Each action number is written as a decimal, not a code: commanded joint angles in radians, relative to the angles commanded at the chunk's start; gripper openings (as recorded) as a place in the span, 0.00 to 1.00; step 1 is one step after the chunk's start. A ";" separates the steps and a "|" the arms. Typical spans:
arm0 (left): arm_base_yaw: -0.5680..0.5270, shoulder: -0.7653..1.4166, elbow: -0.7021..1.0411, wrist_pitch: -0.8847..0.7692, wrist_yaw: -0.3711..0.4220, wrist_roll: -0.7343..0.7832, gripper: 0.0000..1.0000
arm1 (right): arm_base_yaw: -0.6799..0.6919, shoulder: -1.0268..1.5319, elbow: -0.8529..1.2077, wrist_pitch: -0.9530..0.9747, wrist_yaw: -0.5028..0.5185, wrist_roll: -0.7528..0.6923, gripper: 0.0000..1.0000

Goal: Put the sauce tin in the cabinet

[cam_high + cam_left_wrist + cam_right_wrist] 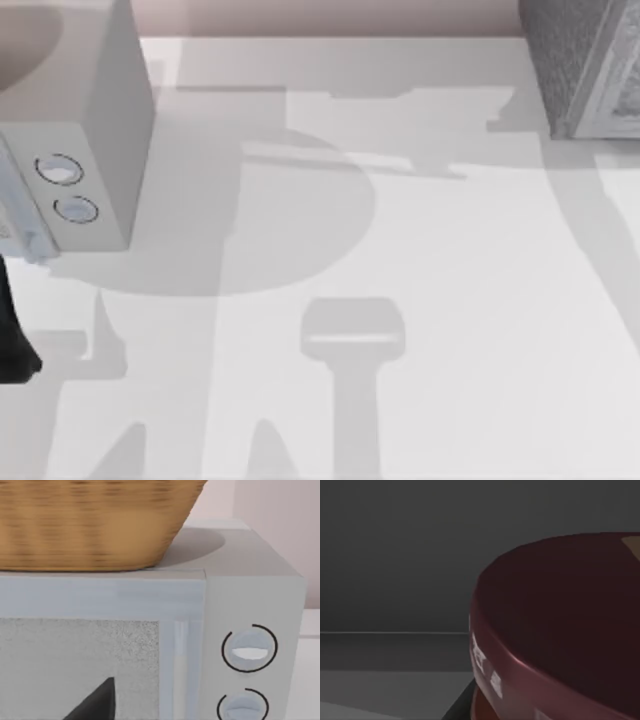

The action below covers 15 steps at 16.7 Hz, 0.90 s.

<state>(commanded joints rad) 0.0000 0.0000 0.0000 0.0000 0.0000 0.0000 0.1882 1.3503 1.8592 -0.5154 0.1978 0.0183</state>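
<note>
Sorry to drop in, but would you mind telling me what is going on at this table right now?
The right wrist view sits very close to the sauce tin, its dark maroon top against a dark grey space. In the top view the cabinet stands at the table's far right corner, and the pale box with two dials at the left. The left wrist view faces that box, with a wicker basket on top.

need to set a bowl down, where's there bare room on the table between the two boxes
The widest free patch is the white table between the pale grey box with two dials at the left and the dark speckled cabinet at the far right corner, running to the near edge. It is crowded at the left edge, where a wicker basket sits on that box.
</note>
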 joint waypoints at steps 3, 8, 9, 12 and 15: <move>0.000 0.000 0.000 0.000 0.000 0.000 1.00 | -0.010 0.036 0.031 0.002 -0.005 -0.001 0.00; 0.000 0.000 0.000 0.000 0.000 0.000 1.00 | -0.043 0.246 0.203 0.023 -0.029 -0.007 0.00; 0.000 0.000 0.000 0.000 0.000 0.000 1.00 | -0.048 0.297 0.244 0.032 -0.033 -0.006 0.00; 0.000 0.000 0.000 0.000 0.000 0.000 1.00 | -0.068 0.425 0.351 0.058 -0.049 -0.002 0.00; 0.000 0.000 0.000 0.000 0.000 0.000 1.00 | -0.083 0.505 0.429 0.075 -0.072 -0.001 0.00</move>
<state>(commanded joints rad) 0.0000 0.0000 0.0000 0.0000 0.0000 0.0000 0.1051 1.8554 2.2879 -0.4399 0.1254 0.0177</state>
